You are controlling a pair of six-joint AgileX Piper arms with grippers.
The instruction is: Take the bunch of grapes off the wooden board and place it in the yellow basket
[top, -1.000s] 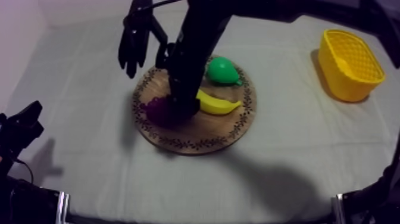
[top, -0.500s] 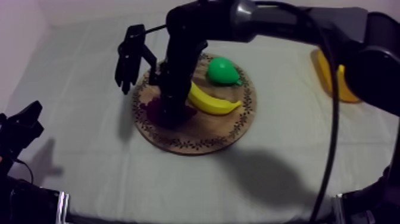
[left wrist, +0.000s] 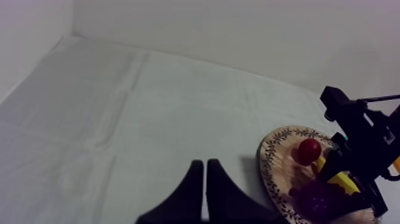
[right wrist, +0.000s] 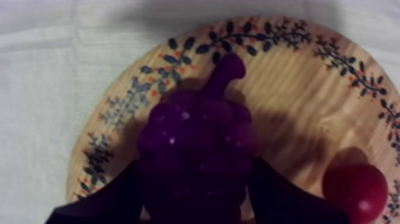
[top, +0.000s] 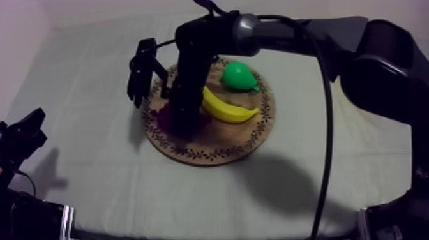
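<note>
Wood, round and patterned at the rim: wooden board lying mid-tabletop in the top view. On it, pear at the far side, banana just in front of the pear, bunch of grapes near the board's left edge. Right arm reaching in from the upper right and standing straight down on the bunch, hiding most of it. Left arm low at the tabletop's left edge, well apart from the board.

Left wrist view: left jaws closed on nothing, 2 black fingers lying together as a narrow wedge over bare cloth. Farther off, the board carrying a small red fruit, a strip of banana and the grapes, with the right arm's tip down at the grapes.

Right wrist view: right jaws closing on the bunch of grapes, 1 black finger at each side. Bunch resting on the board, stem pointing toward the rim pattern. Small red fruit on the board beside the bunch, not touching it.
</note>
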